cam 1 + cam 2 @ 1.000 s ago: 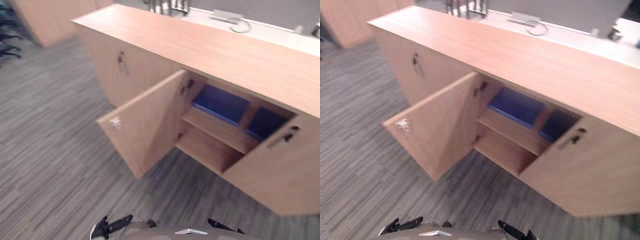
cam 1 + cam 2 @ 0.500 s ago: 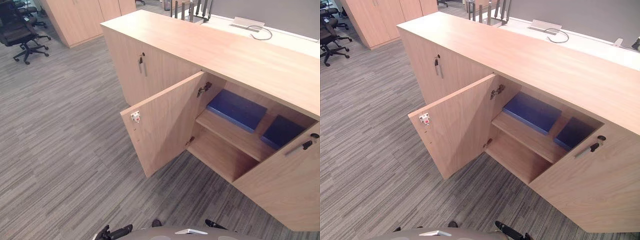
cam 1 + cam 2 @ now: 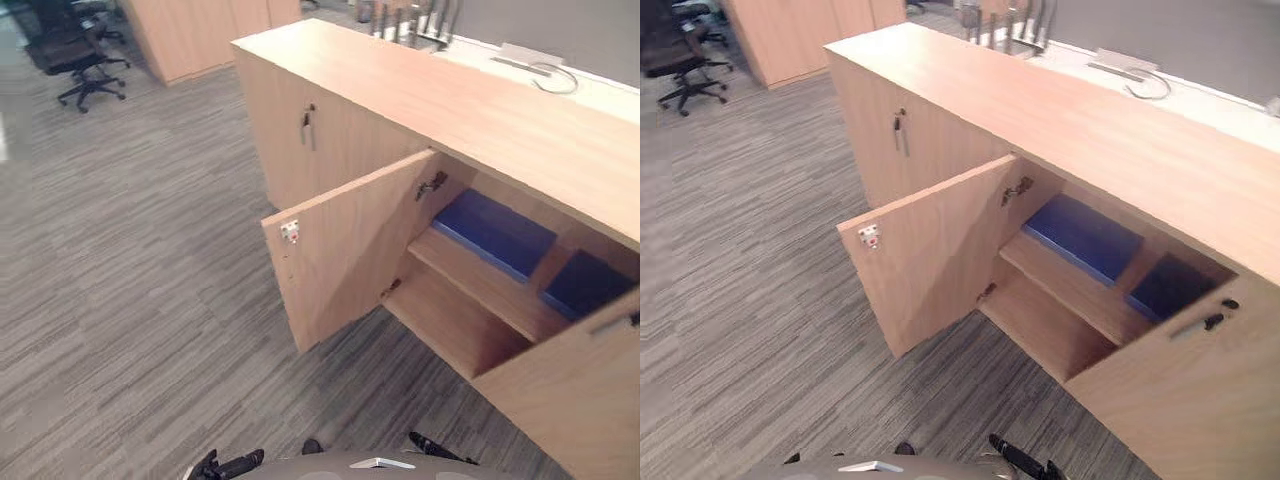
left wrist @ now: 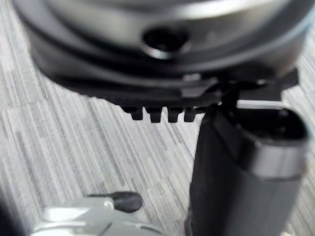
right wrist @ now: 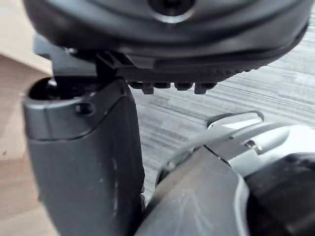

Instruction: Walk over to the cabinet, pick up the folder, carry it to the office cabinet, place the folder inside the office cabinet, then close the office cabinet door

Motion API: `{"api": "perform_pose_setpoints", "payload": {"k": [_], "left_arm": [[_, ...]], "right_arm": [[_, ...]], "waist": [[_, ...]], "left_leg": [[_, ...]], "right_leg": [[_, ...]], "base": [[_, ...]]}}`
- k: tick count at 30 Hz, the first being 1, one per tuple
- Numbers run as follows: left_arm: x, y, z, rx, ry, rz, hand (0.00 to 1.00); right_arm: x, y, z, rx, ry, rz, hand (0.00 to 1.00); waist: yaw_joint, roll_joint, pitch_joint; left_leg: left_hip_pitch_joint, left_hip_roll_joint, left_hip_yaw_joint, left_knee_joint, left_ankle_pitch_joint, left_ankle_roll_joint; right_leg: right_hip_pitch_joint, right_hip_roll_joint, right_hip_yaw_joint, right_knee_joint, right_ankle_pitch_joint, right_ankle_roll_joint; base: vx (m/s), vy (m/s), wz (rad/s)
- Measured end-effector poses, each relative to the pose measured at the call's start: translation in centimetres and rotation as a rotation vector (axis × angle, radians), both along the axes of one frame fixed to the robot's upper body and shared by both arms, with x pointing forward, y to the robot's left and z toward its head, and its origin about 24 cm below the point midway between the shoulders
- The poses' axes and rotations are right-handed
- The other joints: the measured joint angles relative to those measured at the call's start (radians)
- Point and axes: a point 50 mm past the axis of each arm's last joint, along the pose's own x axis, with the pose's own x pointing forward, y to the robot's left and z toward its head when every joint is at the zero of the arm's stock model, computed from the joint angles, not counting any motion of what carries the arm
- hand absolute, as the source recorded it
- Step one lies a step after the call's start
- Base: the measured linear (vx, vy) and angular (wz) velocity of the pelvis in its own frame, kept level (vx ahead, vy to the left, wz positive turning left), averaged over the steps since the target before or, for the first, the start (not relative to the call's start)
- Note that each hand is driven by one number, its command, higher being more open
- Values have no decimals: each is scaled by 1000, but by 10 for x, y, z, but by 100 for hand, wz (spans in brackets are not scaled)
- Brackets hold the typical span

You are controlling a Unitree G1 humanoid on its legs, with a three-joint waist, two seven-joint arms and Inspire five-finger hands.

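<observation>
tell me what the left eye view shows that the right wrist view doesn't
Left eye view, not the right wrist view: the open door of the long light-wood cabinet, two flat blue folders on its upper shelf, and a black office chair far off. Right wrist view, not the left eye view: the dark right hand from very close, its thumb standing out. Both: the grey striped carpet, some of the cabinet's wood, and the right hand, which peeks in at the left eye view's bottom edge.

Cabinet shelf (image 3: pixel 1070 290), 2 blue folders (image 3: pixel 1083 237) lying flat
</observation>
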Motion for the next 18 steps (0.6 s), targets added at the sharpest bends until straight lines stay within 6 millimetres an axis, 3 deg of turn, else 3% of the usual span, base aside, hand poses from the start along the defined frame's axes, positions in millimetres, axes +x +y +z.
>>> {"api": "perform_pose_setpoints", "payload": {"k": [2,4,6,8,11,18], "left_arm": [[3,6,2,17,-12,-4,100],[3,10,3,28,-16,8,100],[3,11,3,28,-22,32,100],[2,5,1,15,-23,53,100],[-2,2,0,6,-10,77,100],[-3,6,1,18,-10,85,100]], "right_arm": [[1,6,-1,15,1,20,100],[0,10,-2,25,3,16,100],[-3,13,-3,37,11,-5,100],[-7,8,-3,27,14,-37,100],[-14,4,-3,20,28,-66,100],[-14,9,-4,32,35,-50,100]], "waist": [[5,-30,1],[7,-49,-1],[17,-63,-13],[25,-41,-5],[26,-31,-10],[35,-53,-10]], "left_leg": [[-17,0,-57,1,17,-11],[-36,-2,-92,4,33,-19],[-59,-4,-124,0,51,-36],[-65,14,-143,0,57,-47],[-60,29,-167,-1,58,-64],[-65,37,-216,0,73,-85]], "right_leg": [[-21,51,126,-5,-33,12],[-37,64,117,-69,-26,12],[-20,66,92,-166,-21,36],[-6,85,66,-199,-18,37],[25,103,36,-224,-16,33],[64,127,-16,-241,-3,25]], "base": [[70,-92,102],[33,-127,77],[35,-140,53],[-7,-144,26],[14,-134,28],[49,-62,27]]}}
